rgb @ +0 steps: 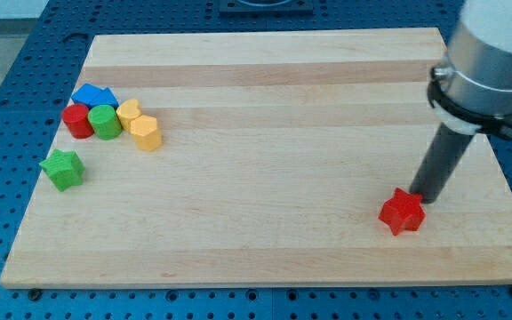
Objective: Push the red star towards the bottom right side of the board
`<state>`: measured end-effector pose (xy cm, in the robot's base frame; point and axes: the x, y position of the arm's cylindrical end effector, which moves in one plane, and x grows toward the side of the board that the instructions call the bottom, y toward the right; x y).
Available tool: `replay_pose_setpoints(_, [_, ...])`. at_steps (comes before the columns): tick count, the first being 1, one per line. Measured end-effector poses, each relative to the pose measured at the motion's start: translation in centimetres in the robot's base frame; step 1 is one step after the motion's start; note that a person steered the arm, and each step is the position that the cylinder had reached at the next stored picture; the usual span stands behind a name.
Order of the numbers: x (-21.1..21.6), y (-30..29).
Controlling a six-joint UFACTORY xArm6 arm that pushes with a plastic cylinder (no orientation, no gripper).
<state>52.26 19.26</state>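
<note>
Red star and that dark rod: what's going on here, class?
A robot arm is pushing the red star across a wooden board. My tip sits right at the star's upper right edge. The star is already near the board's bottom right. The other blocks are at the view's left: a green star and a cluster of blue, red, green and yellow ones.

A pale wooden surface (265,107) rests on a blue perforated base plate (25,53) with regularly spaced holes, under even lighting.
</note>
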Motion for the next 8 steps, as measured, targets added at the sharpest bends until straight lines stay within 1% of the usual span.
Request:
replay_pose_setpoints(1, [-0.9,-3.3])
replay_pose_setpoints(3, [-6.6,-21.5])
replay_pose_setpoints(4, [-6.8,-25.8])
replay_pose_setpoints(5, [-4.7,-26.7])
replay_pose_setpoints(7, [-4.8,-39.2])
replay_pose_setpoints(8, [-8.2,-44.6])
